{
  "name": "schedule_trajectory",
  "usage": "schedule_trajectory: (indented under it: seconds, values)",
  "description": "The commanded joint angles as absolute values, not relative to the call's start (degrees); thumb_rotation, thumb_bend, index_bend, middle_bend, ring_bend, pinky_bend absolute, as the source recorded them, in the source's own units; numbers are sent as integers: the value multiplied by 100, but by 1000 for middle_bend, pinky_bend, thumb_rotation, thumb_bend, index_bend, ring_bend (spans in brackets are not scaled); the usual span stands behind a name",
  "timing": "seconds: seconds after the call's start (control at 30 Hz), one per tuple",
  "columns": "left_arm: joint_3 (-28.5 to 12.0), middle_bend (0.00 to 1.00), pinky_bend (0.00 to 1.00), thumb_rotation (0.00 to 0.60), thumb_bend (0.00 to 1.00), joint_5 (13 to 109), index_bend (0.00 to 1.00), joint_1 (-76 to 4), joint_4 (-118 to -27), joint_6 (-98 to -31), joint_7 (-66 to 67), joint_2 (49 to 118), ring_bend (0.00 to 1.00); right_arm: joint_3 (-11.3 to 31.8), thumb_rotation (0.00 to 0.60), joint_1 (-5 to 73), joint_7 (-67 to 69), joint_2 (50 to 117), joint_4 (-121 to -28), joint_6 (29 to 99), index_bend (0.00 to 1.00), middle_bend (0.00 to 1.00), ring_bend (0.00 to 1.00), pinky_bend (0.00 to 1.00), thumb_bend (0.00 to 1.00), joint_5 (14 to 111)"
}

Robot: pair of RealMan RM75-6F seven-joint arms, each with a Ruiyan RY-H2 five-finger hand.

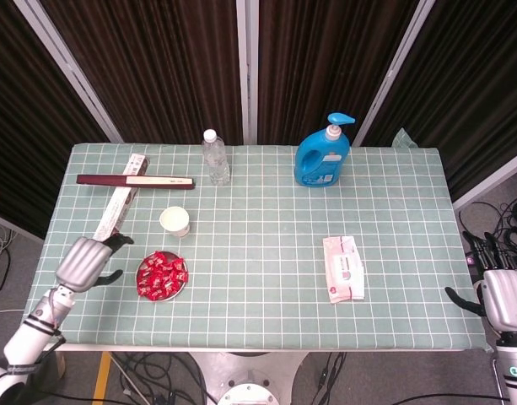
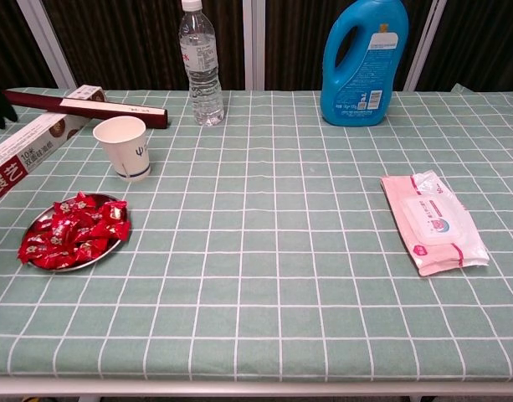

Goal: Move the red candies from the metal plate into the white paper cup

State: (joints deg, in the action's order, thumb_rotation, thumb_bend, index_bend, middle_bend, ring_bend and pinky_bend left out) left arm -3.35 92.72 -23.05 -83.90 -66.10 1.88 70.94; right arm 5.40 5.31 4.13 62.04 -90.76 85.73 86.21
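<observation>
The metal plate point(image 1: 163, 278) is taken as the landmark; it is seen on the checked green tablecloth point(image 1: 266, 253) near the table's front left part. The red candies point(image 1: 161, 275) are heaped on the plate, some of them hanging over its rim in the chest view. The white paper cup point(image 1: 175, 221) is stood upright just behind the plate, apart from it, with nothing visible inside.

The left hand point(image 1: 85, 261) is held over the table just to the left of the plate, level with it, not touching it. Nothing is held in it; its dark fingers are seen spread towards the plate and the cup. The right hand point(image 1: 504, 297) is kept far to the right of the plate, off the table's right edge, with fingers parted and nothing held.

Behind the plate and left, the white box is laid slantwise, with a dark red stick-like box point(image 1: 136, 180) across its far end. Further behind, a clear water bottle point(image 1: 214, 158) and a blue pump bottle point(image 1: 324, 153) are stood upright. A pink wipes pack point(image 1: 343, 268) is laid well to the right of the plate.
</observation>
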Motion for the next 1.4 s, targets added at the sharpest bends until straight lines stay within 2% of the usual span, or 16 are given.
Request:
schedule_trajectory:
  seconds: [0.03,0.4,0.87,1.03,1.17,1.4]
  values:
    - [-203,448,1000,600,227,9424,366,-2658,-8259,-6136,269,7365,802,549,600,526,376,6193,-9102,8565,15,137,0,184,90,8584]
    - [-57,450,1000,600,218,8824,365,-2952,-8148,-5295,1088,7946,825,566,600,561,315,6194,-9129,8492,15,138,0,193,90,8524]
    - [-82,504,1000,600,228,8303,428,-3078,-8035,-5111,1291,8171,852,554,600,546,383,6203,-9075,8478,15,137,0,212,90,8489]
    - [-75,554,1000,600,249,8256,493,-3136,-7887,-5078,1207,8280,870,548,600,536,399,6207,-9062,8477,15,138,0,220,90,8479]
    - [-61,603,1000,600,316,8263,566,-3176,-7735,-5077,1071,8368,888,551,600,532,413,6203,-9055,8473,15,137,0,234,90,8464]
    - [-44,688,1000,600,379,8280,629,-3254,-7614,-5026,624,8418,909,545,600,528,462,6207,-9024,8452,15,138,0,242,90,8448]
